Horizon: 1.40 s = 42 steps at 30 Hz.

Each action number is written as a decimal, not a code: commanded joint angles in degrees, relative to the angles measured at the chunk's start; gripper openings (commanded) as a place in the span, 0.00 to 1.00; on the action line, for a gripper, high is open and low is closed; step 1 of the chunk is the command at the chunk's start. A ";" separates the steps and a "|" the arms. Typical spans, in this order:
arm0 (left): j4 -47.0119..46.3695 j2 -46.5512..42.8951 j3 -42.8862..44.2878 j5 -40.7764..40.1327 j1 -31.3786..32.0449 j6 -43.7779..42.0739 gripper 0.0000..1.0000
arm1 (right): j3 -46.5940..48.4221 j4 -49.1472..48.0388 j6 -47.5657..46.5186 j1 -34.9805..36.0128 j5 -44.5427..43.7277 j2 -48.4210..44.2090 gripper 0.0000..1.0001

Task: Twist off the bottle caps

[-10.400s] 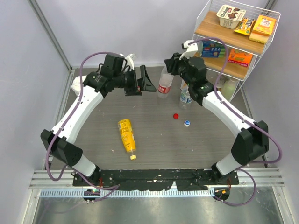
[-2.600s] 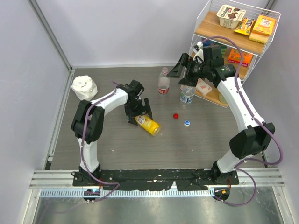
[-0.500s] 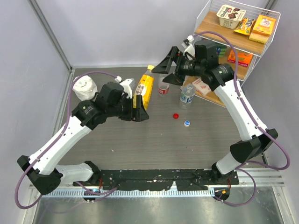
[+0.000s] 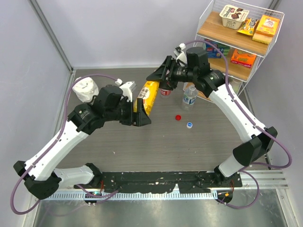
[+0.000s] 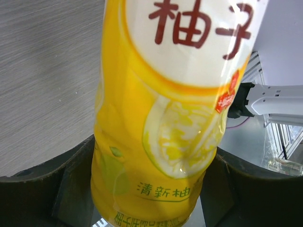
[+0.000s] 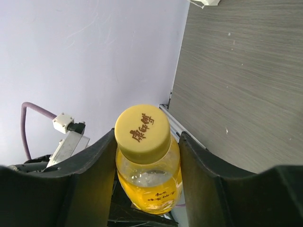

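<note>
The left gripper [image 4: 140, 115] holds its jaws clamped on the yellow bottle [image 4: 148, 94]. The right gripper [image 4: 161, 79] sets its jaws either side of the yellow cap [image 6: 142, 130], grip unclear. A slack clamp could let the bottle spin.

table [image 4: 203, 151] | red cap [image 4: 178, 117], pale cap [image 4: 189, 125] | tall bottle [image 4: 165, 92], small bottle [image 4: 189, 98] | wad [image 4: 85, 89], perhaps tissue

Above the back of the bench [image 4: 156, 146], a tilted bottle [image 4: 148, 96] has its base in the left gripper [image 4: 141, 113] and its cap [image 6: 142, 131] between the fingers of the right gripper [image 4: 156, 79]. A tall bottle [image 4: 165, 91] stands just right of it and a small bottle [image 4: 189, 97] further right, with a loose cap [image 4: 178, 117] and a second loose cap [image 4: 189, 125] on the bench in front of the small bottle. A shelf rack [image 4: 215, 29] stands at the back right, a wad [image 4: 85, 89] at the back left.
</note>
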<state>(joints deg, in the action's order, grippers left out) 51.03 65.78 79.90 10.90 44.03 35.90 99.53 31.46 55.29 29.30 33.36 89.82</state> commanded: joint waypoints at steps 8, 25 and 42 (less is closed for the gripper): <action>-2.59 -5.75 -1.23 1.32 0.88 0.84 0.63 | -2.14 -7.12 2.20 0.32 -0.85 -2.81 0.10; -8.31 -1.88 0.35 -0.88 0.97 2.77 0.99 | -3.37 -7.73 -1.59 0.23 4.43 -3.43 0.02; -6.56 -1.44 0.34 -2.63 0.88 0.05 0.92 | -3.55 -7.21 -2.20 0.32 7.15 -3.25 0.02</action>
<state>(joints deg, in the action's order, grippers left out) 44.73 64.73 78.19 9.04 44.69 38.17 95.61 26.57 53.89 29.52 38.15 89.03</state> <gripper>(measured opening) 0.923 0.559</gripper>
